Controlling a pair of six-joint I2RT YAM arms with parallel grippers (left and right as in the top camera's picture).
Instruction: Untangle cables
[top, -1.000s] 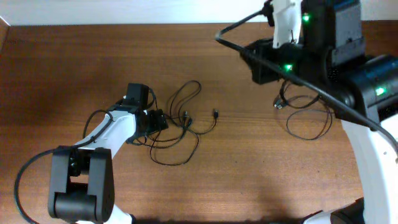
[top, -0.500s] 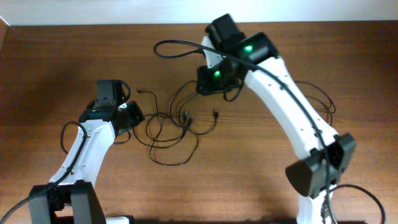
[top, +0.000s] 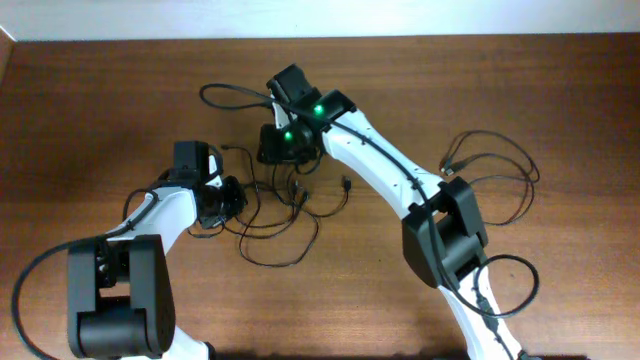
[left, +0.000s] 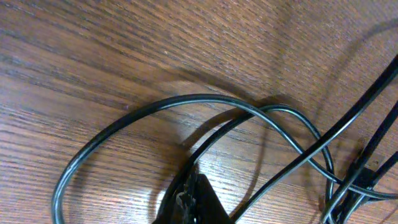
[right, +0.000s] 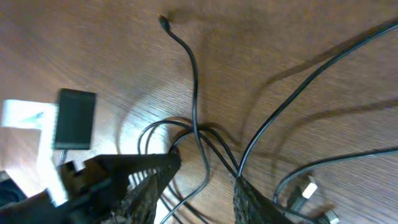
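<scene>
Thin black cables (top: 290, 205) lie tangled in loops on the wooden table, left of centre. My left gripper (top: 228, 198) is at the tangle's left edge. In the left wrist view its fingertips (left: 191, 186) are pressed together, and one cable strand (left: 217, 134) runs straight in between them. My right gripper (top: 288, 162) reaches over from the right and hovers over the top of the tangle. In the right wrist view it (right: 199, 186) is open, with several strands (right: 198, 134) passing between its fingers. A silver-tipped plug (right: 308, 188) lies just to its right.
A separate black cable (top: 495, 185) lies looped on the right side of the table, with a plug (top: 448, 170) at its left end. A loose plug (top: 346, 183) sits right of the tangle. The right arm (top: 400, 180) spans the middle of the table.
The right arm has swung from the far right across to the tangle, and its jaws have opened. The left gripper has shut at the tangle's left edge.
</scene>
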